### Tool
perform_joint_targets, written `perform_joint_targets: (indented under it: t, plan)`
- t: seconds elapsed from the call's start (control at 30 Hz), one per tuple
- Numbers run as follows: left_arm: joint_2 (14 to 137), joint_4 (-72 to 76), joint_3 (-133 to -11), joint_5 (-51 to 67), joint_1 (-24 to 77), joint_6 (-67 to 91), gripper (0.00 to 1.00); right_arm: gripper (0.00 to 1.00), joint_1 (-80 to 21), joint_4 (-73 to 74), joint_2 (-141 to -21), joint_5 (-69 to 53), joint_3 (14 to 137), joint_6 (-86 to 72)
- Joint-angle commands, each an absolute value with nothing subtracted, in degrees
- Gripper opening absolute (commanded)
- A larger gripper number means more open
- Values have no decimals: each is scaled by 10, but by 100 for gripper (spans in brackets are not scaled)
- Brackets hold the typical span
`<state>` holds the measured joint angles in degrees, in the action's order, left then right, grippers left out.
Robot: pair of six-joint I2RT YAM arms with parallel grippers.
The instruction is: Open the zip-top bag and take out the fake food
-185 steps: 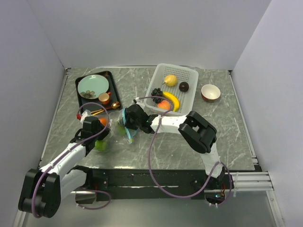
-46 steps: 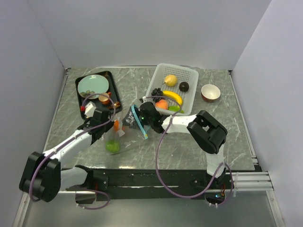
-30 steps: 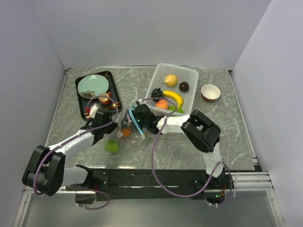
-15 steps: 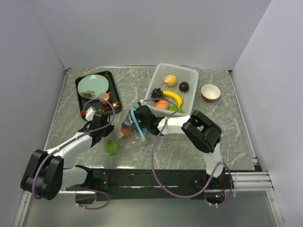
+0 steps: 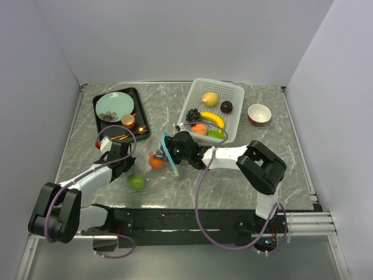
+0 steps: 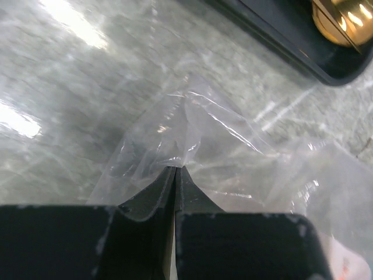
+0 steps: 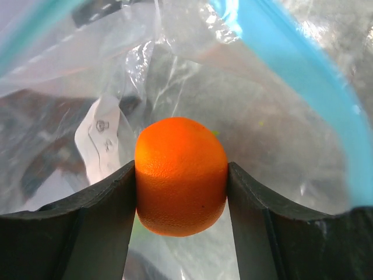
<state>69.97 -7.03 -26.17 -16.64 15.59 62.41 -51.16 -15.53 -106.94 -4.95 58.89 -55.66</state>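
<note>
Plain white walls; grey marbled counter point(image 5: 166, 108).

- The right end effector point(image 7: 181, 171) is inside the mouth of the zip-top bag point(image 6: 245, 157). Both pads press the sides of the orange point(image 5: 156, 160), a firm grip.
- The teal zipper strip point(image 7: 303, 76) arcs above and to the right of the fruit. Clear film shows all round, so the orange is not out yet.
- The left end effector point(image 6: 175, 169) is closed, pinching a fold of film at the bag's far end.
- Change over the last half second: the left arm has stayed nearly in place and the right elbow has swung outward. The bag now lies between the two ends, near mid-counter.
- Reading: the grasp inside the bag is made and extraction looks to be starting, with the left pinch acting as anchor.
- A lime point(image 5: 136, 182) sits near the left end effector. I cannot tell whether it is inside the film.
- Other toy fruit lies in the white basket point(image 5: 220, 83).
</note>
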Motion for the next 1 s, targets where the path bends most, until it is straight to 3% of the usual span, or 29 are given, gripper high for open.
perform_joint_targets:
  t: [0.0,0.6,0.97]
  plan:
    - [700,-56,-248,-176,134,609,8,43,-508,-167,-1002,-24,555,-540]
    - [680,-82,-283,-168,129,601,8,43,-463,-39,-782,54,483,-464]
    - [632,-71,-287,-132,129,591,8,45,-298,32,-700,21,488,-412]
